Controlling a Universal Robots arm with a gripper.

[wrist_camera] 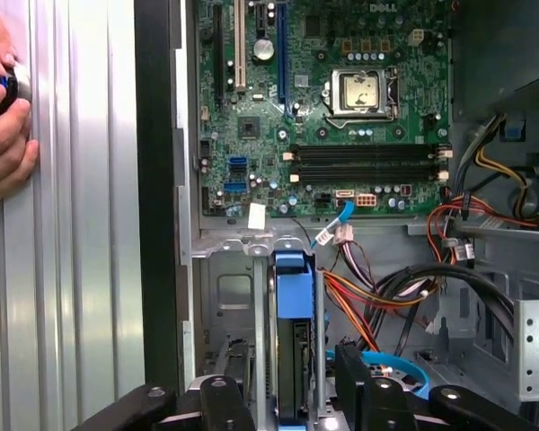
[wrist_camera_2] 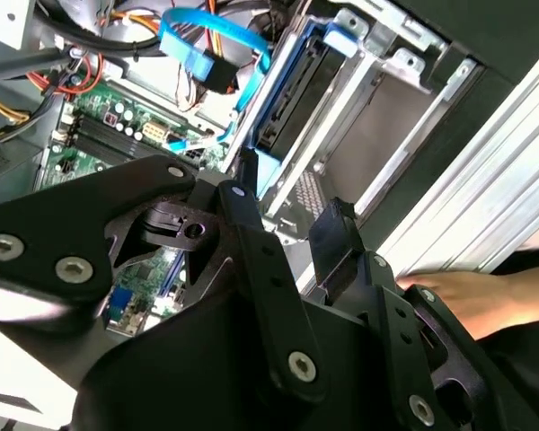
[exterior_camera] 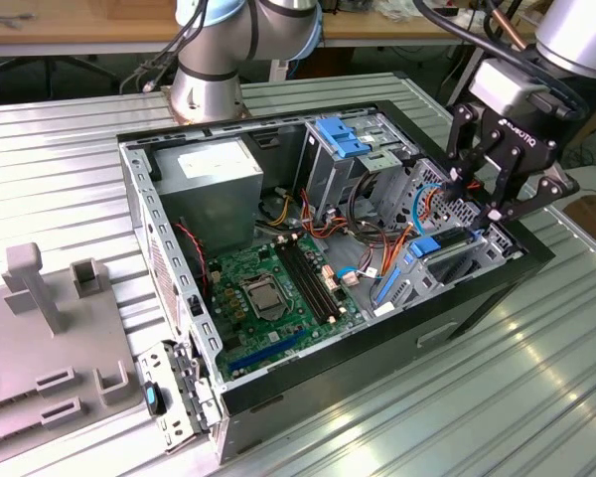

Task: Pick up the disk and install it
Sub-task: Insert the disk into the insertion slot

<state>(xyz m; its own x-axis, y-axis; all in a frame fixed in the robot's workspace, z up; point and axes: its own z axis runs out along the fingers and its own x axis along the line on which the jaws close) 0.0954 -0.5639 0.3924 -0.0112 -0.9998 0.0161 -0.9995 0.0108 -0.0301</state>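
disk [wrist_camera: 294, 301] | apparently seated in drive cage [wrist_camera: 223, 289] | gripper [wrist_camera: 293, 382] just above, fingers apart

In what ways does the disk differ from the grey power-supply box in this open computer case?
The disk is thin and dark, framed by a blue carrier; the power-supply box is bulky and light grey, with a white label. The disk stands on edge in a bay toward the exterior view's right; the power-supply box sits toward its left. Both are inside the case.
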